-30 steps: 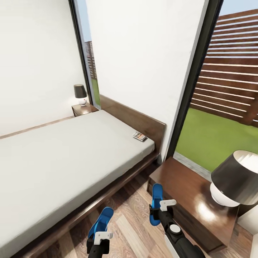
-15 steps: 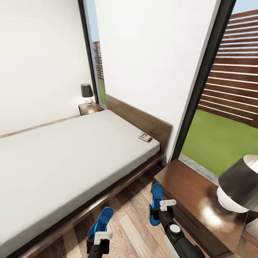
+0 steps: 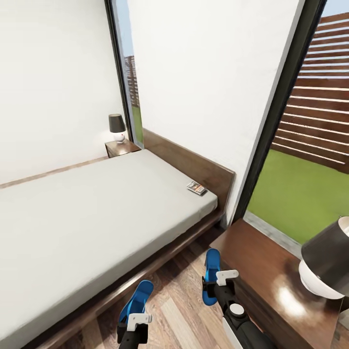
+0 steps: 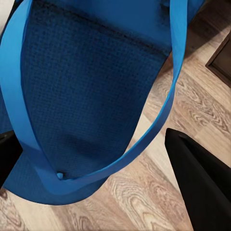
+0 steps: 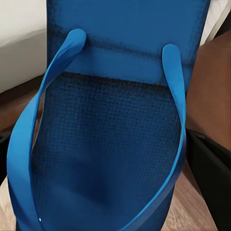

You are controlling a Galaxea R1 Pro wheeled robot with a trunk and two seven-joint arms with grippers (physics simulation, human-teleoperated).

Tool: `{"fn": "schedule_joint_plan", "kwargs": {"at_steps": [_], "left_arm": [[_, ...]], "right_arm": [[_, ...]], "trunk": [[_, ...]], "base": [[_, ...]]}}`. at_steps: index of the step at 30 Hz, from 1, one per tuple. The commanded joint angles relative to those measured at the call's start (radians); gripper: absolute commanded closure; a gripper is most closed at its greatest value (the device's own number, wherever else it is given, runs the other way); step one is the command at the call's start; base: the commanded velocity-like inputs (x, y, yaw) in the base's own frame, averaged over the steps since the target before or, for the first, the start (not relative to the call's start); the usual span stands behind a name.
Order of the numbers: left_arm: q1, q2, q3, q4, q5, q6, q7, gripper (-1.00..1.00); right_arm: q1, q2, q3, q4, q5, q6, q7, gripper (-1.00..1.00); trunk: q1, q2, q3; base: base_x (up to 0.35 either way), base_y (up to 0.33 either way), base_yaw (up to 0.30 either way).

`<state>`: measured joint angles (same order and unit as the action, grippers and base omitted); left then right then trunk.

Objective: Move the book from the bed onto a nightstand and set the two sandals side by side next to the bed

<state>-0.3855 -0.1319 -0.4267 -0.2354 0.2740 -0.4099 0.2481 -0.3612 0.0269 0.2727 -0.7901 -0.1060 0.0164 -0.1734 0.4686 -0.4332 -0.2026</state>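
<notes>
In the head view my left gripper [image 3: 134, 314] is shut on one blue sandal [image 3: 139, 298], held over the wood floor beside the bed [image 3: 97, 213]. My right gripper [image 3: 216, 284] is shut on the other sandal [image 3: 211, 271], close to the near nightstand [image 3: 261, 261]. The left wrist view shows that sandal's sole and strap [image 4: 86, 96] close up, with a black finger [image 4: 202, 187] beside it. In the right wrist view the other sandal [image 5: 110, 130] also lies between dark fingers [image 5: 211, 178]. The book [image 3: 196, 187] lies on the mattress by the headboard. A second nightstand [image 3: 122, 147] stands beyond the bed.
A black-shaded lamp [image 3: 327, 261] stands on the near nightstand and a smaller one [image 3: 116, 127] on the far nightstand. Tall windows with dark frames [image 3: 276, 121] rise behind the headboard. A strip of plank floor [image 3: 179, 300] runs between bed and near nightstand.
The whole head view has shifted, so the bed, book and near lamp sit further right in the picture. Both grippers keep hold of their sandals in the same pose.
</notes>
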Motion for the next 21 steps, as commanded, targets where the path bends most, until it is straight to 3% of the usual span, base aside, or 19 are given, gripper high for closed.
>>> {"fn": "schedule_joint_plan", "kwargs": {"at_steps": [1, 14, 21], "left_arm": [[-0.001, 0.0, -0.009, 0.001, 0.007, -0.003, 0.007, 1.0], [-0.001, -0.001, -0.011, 0.002, 0.008, -0.003, 0.005, 1.0], [-0.001, -0.002, -0.012, 0.002, 0.008, -0.001, 0.005, 1.0]], "right_arm": [[-0.001, -0.001, 0.005, -0.001, -0.01, 0.002, -0.008, 1.0], [-0.001, -0.001, 0.005, 0.0, -0.011, 0.007, -0.008, 1.0], [-0.001, -0.001, 0.005, 0.0, -0.011, 0.007, -0.008, 1.0]], "trunk": [[0.001, -0.002, -0.002], [0.001, -0.002, -0.002], [0.001, -0.002, -0.002]], "base": [[0.04, 0.0, 0.0], [0.005, 0.0, 0.0], [-0.159, 0.0, 0.0]]}}
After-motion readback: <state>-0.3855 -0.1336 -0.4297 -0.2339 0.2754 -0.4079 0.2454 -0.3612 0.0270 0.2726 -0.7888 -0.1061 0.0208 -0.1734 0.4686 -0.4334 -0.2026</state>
